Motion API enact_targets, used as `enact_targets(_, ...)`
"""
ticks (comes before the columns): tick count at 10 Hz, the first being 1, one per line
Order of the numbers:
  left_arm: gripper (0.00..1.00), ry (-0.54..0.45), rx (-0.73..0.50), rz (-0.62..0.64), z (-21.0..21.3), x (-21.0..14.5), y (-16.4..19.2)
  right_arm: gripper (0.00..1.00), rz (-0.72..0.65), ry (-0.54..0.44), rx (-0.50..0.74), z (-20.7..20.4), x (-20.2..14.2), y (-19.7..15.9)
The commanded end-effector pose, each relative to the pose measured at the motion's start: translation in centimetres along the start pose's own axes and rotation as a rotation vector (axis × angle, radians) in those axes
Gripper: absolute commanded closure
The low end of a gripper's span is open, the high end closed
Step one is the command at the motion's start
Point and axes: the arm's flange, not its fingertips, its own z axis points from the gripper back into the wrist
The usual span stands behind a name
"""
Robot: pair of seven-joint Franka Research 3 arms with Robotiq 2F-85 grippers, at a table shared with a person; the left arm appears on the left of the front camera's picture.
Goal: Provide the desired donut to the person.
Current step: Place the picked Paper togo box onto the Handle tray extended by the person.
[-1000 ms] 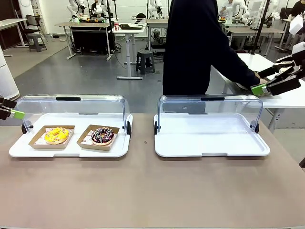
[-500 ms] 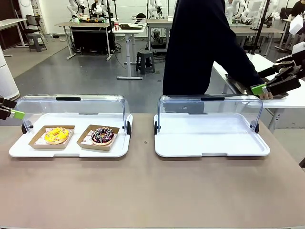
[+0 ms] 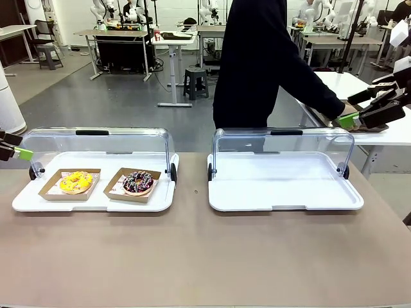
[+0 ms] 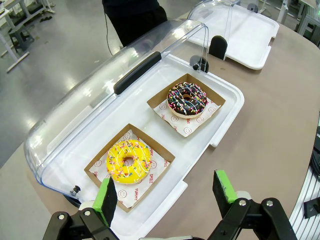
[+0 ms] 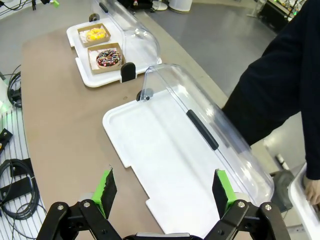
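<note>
Leaning farther left, the person [image 3: 257, 64], grippers unmoved

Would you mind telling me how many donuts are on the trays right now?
2. The yellow donut sits in the left cardboard box and the chocolate donut in the box beside it, both on the left tray. None appears hidden.

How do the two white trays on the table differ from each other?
The left tray carries two donuts in brown paper boxes, a yellow donut and a chocolate donut, while the right tray carries nothing. The left tray sits near the table's left edge, the right tray past the middle towards the right. Both are white, with clear dome lids swung open at the back and a dark handle on each lid.
</note>
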Motion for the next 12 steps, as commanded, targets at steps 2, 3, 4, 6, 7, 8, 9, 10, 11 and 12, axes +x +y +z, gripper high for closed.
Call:
enact_targets(2, 0.00, -0.019, -0.010, -0.013, -0.07, -0.32, 0.20, 0.00, -0.007, -0.003, 0.004, -0.05, -0.11, -0.01)
enact_targets(3, 0.00, -0.019, -0.010, -0.013, -0.07, -0.32, 0.20, 0.00, -0.007, -0.003, 0.004, -0.05, -0.11, -0.01)
enact_targets(4, 0.00, -0.019, -0.010, -0.013, -0.07, -0.32, 0.20, 0.00, -0.007, -0.003, 0.004, -0.05, -0.11, -0.01)
enact_targets(6, 0.00, -0.019, -0.010, -0.013, -0.07, -0.32, 0.20, 0.00, -0.007, -0.003, 0.004, -0.05, -0.11, -0.01)
enact_targets(7, 0.00, -0.019, -0.010, -0.013, -0.07, -0.32, 0.20, 0.00, -0.007, -0.003, 0.004, -0.05, -0.11, -0.01)
enact_targets(8, 0.00, -0.019, -0.010, -0.013, -0.07, -0.32, 0.20, 0.00, -0.007, -0.003, 0.004, -0.05, -0.11, -0.01)
enact_targets(9, 0.00, -0.019, -0.010, -0.013, -0.07, -0.32, 0.20, 0.00, -0.007, -0.003, 0.004, -0.05, -0.11, -0.01)
enact_targets(10, 0.00, -0.019, -0.010, -0.013, -0.07, -0.32, 0.20, 0.00, -0.007, -0.003, 0.004, -0.05, -0.11, -0.01)
enact_targets(11, 0.00, -0.019, -0.010, -0.013, -0.07, -0.32, 0.20, 0.00, -0.007, -0.003, 0.004, -0.05, -0.11, -0.01)
enact_targets(12, 0.00, -0.019, -0.010, -0.013, -0.07, -0.32, 0.20, 0.00, -0.007, -0.003, 0.004, -0.05, -0.11, -0.01)
